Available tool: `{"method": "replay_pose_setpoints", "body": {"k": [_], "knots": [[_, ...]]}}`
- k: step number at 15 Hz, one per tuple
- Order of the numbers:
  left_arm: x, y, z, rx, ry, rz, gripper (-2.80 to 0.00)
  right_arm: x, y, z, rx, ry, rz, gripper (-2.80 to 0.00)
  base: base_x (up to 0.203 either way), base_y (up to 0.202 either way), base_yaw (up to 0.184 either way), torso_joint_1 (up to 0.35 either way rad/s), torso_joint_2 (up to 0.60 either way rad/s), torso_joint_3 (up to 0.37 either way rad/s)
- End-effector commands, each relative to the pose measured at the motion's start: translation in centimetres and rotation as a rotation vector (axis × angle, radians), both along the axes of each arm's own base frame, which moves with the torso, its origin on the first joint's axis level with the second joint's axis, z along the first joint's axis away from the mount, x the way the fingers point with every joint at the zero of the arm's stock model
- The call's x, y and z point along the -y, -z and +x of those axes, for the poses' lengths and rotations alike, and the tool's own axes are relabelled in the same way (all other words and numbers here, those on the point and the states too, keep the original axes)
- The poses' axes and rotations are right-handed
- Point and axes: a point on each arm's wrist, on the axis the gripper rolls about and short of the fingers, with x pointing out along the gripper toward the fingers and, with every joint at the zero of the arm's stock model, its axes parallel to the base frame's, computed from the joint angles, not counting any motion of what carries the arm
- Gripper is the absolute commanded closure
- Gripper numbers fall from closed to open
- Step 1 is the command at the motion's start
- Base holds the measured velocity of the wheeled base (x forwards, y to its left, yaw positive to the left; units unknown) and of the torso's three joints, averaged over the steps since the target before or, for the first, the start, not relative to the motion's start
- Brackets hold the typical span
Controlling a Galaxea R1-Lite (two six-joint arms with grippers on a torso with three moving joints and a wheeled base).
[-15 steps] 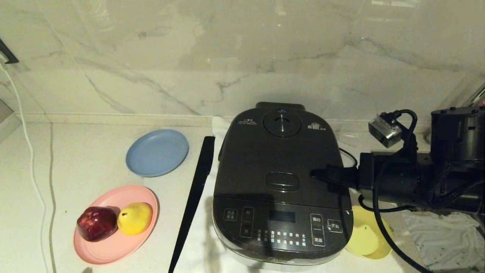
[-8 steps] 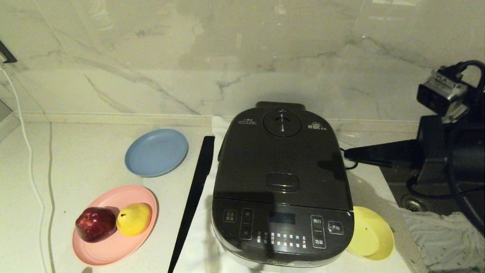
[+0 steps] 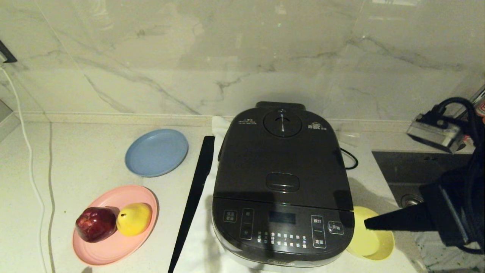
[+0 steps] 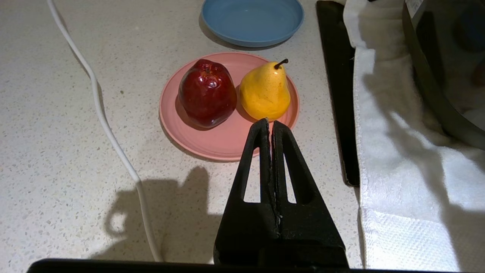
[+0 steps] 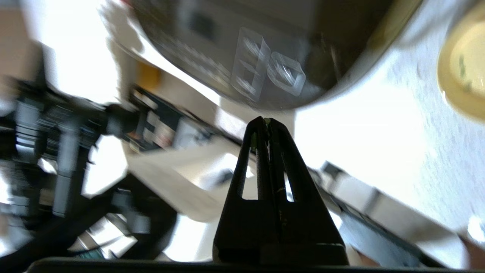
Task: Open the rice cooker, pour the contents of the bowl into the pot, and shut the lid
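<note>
Here the rice cooker [image 3: 282,182] sits with its lid [image 3: 281,159] down, and the right gripper [image 3: 366,223] hangs over the bowl [image 3: 369,239] with fingers pressed together on nothing.

The pot and the contents stay hidden beneath the dark, smooth, rounded-square lid; the pale yellow plastic bowl is partly cut off behind the cooker's front corner, and in the blurred right wrist view a few green flecks seem to cling inside it. The left gripper [image 4: 269,123], tips touching and empty, hovers near a pink plate [image 4: 223,144] bearing a glossy red apple [image 4: 206,93] and yellow pear [image 4: 265,91]. A white textured cloth [image 4: 398,178] lies under the cooker.
</note>
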Motion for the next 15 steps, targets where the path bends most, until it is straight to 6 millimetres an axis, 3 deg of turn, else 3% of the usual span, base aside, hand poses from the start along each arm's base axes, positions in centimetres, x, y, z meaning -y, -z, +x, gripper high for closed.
{"method": "replay_pose_setpoints", "body": {"k": [1,15], "knots": [[0.0,0.1,0.0,-0.004,0.0,0.0,0.0,-1.0,2.0,0.4,-0.066,-0.022,-0.061,0.0,0.0,0.0,0.0,0.0,0.0,0.0],[0.0,0.1,0.0,-0.002,0.0,0.0,0.0,-3.3,2.8,2.2,-0.057,-0.041,-0.043,0.0,0.0,0.0,0.0,0.0,0.0,0.0]]}}
